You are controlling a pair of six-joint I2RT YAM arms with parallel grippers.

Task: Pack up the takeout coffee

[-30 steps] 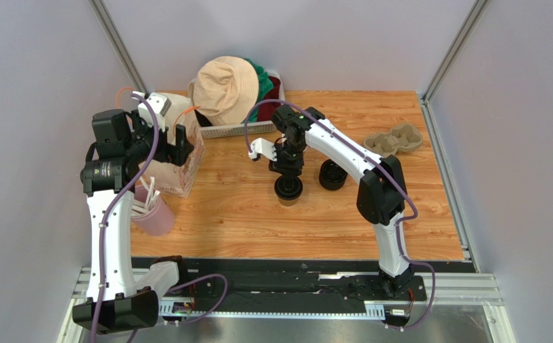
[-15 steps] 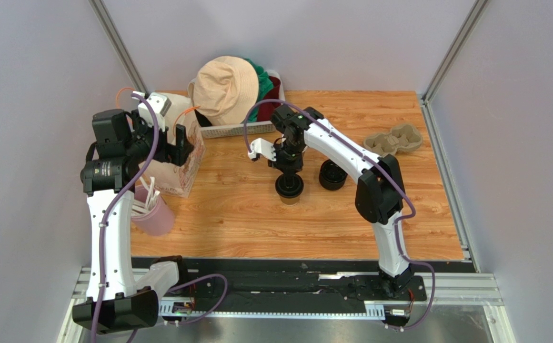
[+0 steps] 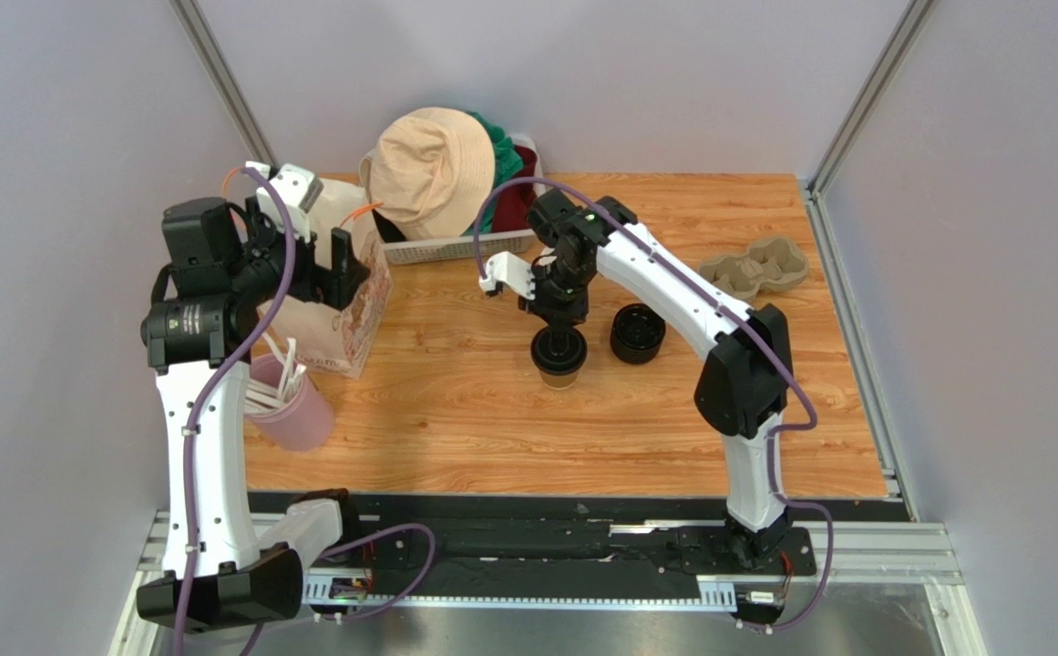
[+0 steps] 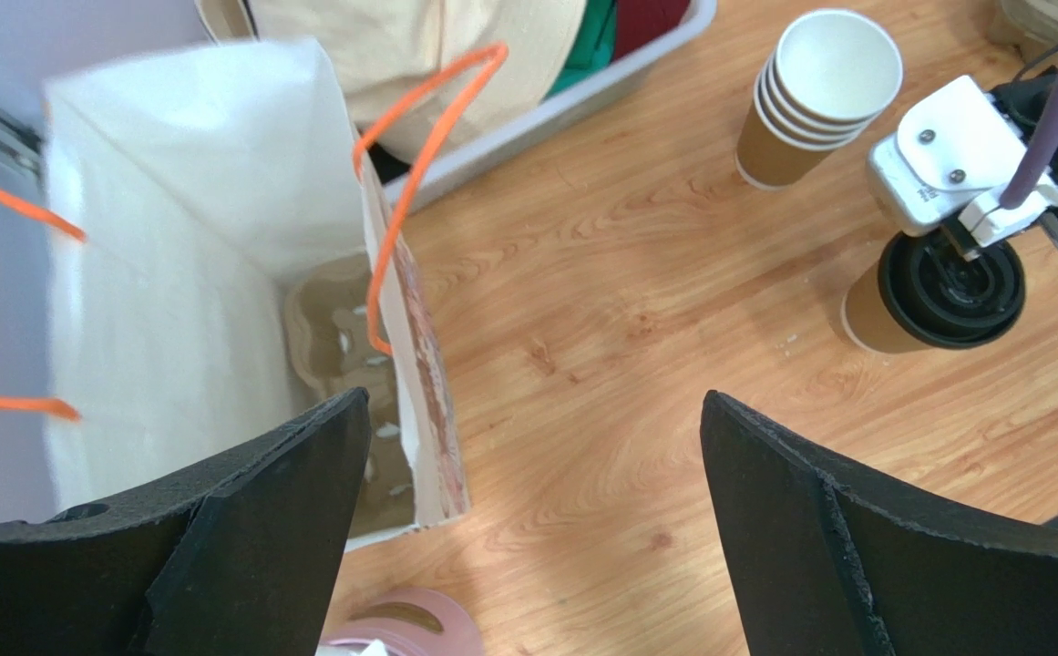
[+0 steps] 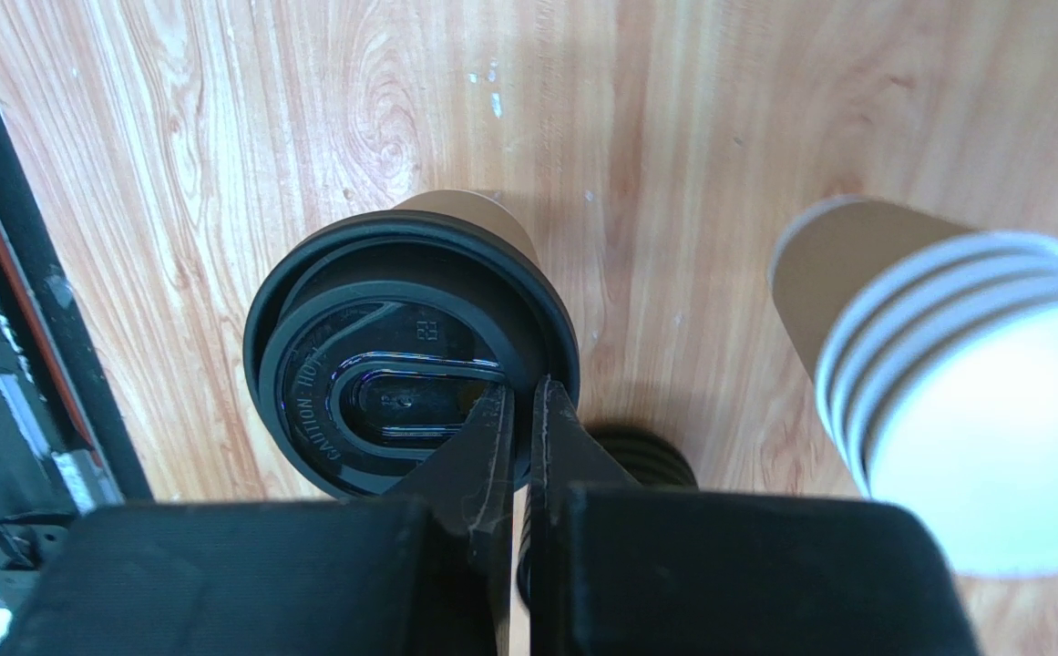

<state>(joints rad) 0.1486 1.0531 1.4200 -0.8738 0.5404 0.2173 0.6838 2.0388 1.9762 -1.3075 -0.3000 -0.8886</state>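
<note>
Raised lettering curves along the top of the round black plastic lid [image 5: 304, 321] on the small kraft-brown paper cup [image 5: 473, 209], just left of the right gripper [image 5: 523, 410]: "CAUTION", then what looks like "HOT". A tiny embossed mark beyond its fingertips is too small to read.

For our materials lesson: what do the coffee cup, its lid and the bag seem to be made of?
Cup: likely paper, matte brown side. Lid: probably plastic, slightly shiny black with moulded lettering. Bag: seemingly paper, matte white, creased folds, orange handles.
</note>
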